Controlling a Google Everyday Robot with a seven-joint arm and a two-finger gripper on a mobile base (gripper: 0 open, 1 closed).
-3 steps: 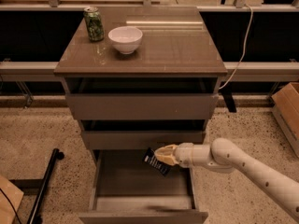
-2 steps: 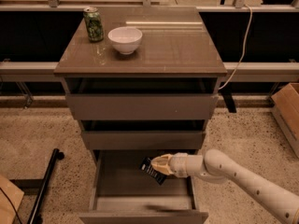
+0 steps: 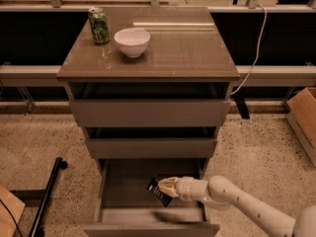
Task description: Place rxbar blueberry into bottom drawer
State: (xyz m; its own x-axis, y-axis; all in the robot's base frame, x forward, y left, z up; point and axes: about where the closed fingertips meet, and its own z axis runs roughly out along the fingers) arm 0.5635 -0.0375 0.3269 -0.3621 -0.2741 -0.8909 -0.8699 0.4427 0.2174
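The bottom drawer (image 3: 129, 181) of the grey-brown cabinet stands pulled out, its grey inside showing. My gripper (image 3: 166, 187) reaches in from the right over the drawer's middle, shut on the rxbar blueberry (image 3: 158, 192), a small dark navy wrapper that hangs tilted from the fingertips just above the drawer floor. The white arm (image 3: 237, 201) comes in from the lower right corner.
On the cabinet top (image 3: 182, 48) stand a green can (image 3: 98, 25) and a white bowl (image 3: 132, 42). The two upper drawers (image 3: 148, 112) are partly pulled out. A cardboard box (image 3: 302, 117) sits at the right and a black bar (image 3: 47, 196) lies on the floor at the left.
My gripper has moved lower and a little left with the bar, deeper into the open bottom drawer.
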